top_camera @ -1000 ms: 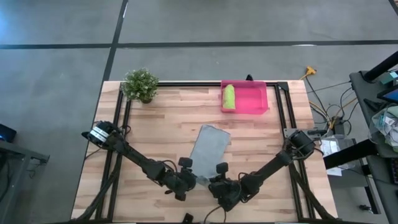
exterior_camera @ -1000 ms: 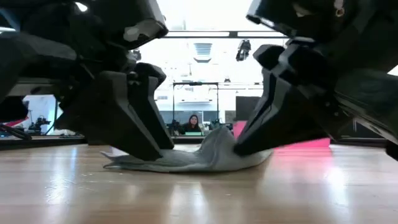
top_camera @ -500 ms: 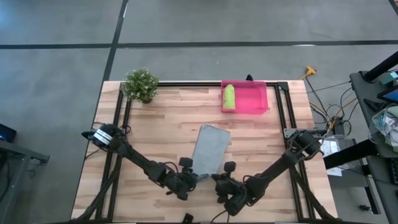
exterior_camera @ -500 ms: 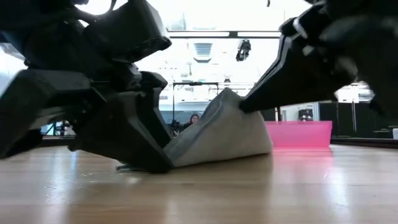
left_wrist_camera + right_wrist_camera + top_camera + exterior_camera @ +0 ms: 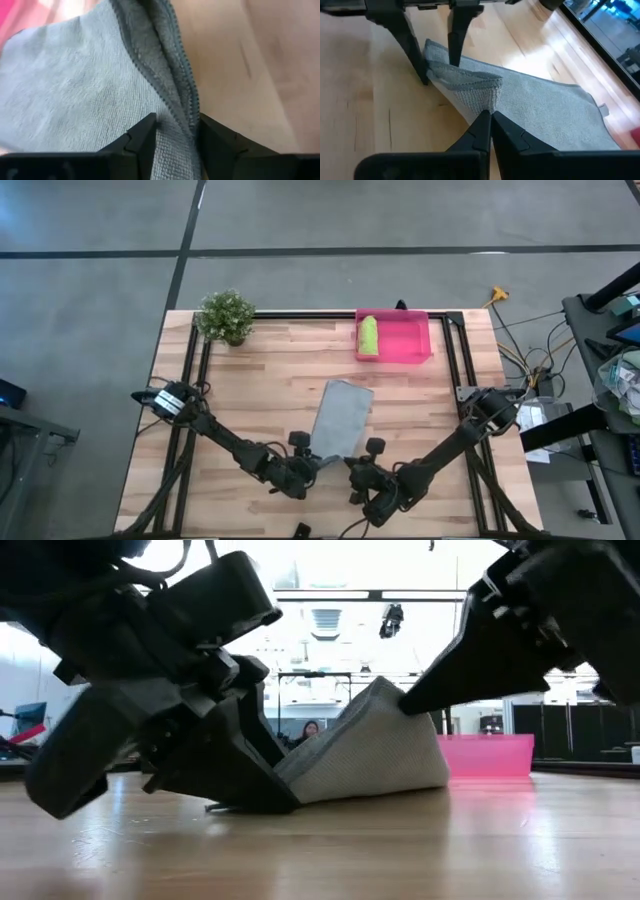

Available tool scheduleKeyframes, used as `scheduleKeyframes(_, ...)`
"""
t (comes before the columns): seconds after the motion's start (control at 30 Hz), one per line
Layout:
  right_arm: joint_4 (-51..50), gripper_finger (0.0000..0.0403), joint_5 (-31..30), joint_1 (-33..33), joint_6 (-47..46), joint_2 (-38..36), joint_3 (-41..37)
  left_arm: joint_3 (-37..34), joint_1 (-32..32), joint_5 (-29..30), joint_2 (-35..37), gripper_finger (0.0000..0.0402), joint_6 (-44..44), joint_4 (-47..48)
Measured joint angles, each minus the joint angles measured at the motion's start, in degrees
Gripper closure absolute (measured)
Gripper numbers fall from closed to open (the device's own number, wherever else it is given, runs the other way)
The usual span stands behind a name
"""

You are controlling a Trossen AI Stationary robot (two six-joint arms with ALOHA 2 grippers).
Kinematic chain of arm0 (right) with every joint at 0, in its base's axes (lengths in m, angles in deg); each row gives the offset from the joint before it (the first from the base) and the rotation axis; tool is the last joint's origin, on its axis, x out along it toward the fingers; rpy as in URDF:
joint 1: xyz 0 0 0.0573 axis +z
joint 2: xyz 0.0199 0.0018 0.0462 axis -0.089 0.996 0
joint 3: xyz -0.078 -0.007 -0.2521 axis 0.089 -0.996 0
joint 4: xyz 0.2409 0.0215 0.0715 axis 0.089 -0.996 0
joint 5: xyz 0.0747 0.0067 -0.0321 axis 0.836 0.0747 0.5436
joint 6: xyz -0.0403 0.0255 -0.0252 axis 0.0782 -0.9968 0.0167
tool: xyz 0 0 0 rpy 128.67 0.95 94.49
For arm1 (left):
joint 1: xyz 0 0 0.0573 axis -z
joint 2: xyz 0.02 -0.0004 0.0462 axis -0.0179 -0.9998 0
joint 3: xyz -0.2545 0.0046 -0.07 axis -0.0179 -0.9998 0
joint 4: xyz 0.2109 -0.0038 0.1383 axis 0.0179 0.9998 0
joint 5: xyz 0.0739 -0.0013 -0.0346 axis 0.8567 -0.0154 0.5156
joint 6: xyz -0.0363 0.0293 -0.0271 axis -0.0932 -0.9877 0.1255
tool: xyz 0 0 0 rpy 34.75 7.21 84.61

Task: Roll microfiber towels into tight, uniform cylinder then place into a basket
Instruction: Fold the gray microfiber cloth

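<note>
A grey floor with dark lines surrounds the wooden worktop (image 5: 260,380). In the high view, the grey towel (image 5: 342,418) lies near the middle of the worktop, reaching toward its front edge, where both grippers meet it. The left gripper (image 5: 308,467) and right gripper (image 5: 352,472) sit at the towel's front end. The pink basket (image 5: 404,340) stands at the back edge with the rolled green towel (image 5: 368,334) inside; a potted plant (image 5: 226,315) stands near the back left corner.

In the low view, the towel's front edge is lifted into a peak.

In the left wrist view, the 2 fingers (image 5: 142,142) stand partly apart, straddling the towel's stitched hem.

In the right wrist view, the jaws are pinched together on a raised fold of the towel.
</note>
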Motion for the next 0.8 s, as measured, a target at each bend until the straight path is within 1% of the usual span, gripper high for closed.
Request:
scheduleKeyframes(0.07, -1.04, 0.0394, 0.0, 0.08, -1.93, -0.59, 0.0, -0.04, 0.04, 1.39, -0.04, 0.0286, -0.04, 0.23)
scheduleKeyframes(0.13, -2.32, 0.0394, -0.01, 0.13, -3.84, -0.95, 0.0, -0.09, 0.25, 2.78, 0.02, 0.0305, -0.19, 0.89)
scheduleKeyframes(0.27, -5.09, 0.0394, 0.09, 0.59, -7.91, -1.33, 0.0, -0.18, 0.33, 3.04, 0.88, 0.0376, -0.49, 2.72)
scheduleKeyframes(0.3, -5.77, 0.0394, 0.09, 0.85, -8.7, -1.33, 0.0, -0.2, 0.33, 3.13, 1.21, 0.0388, -0.58, 3.85)
scheduleKeyframes(0.47, -6.94, 0.0394, 1.28, 2.81, -10.77, -1.33, 0.0, -0.16, 0.43, 3.03, 3.63, 0.0399, 1.1, 7.58)
scheduleKeyframes(0.53, -6.87, 0.0394, 2.98, 3.85, -10.92, -1.36, -0.01, -0.08, 0.54, -0.55, 4.89, 0.04, 3.22, 8.67)
scheduleKeyframes(0.67, -6.71, 0.0395, 7.57, 6.19, -11.74, -1.38, -0.02, -0.01, 1.37, -11.62, 7.16, 0.0401, 7.47, 8.62)
scheduleKeyframes(0.8, -4.92, 0.0395, 8.93, 8.7, -11.83, -1.38, -0.04, 1.59, 2.99, -19.52, 9.12, 0.0401, 8.94, 8.67)
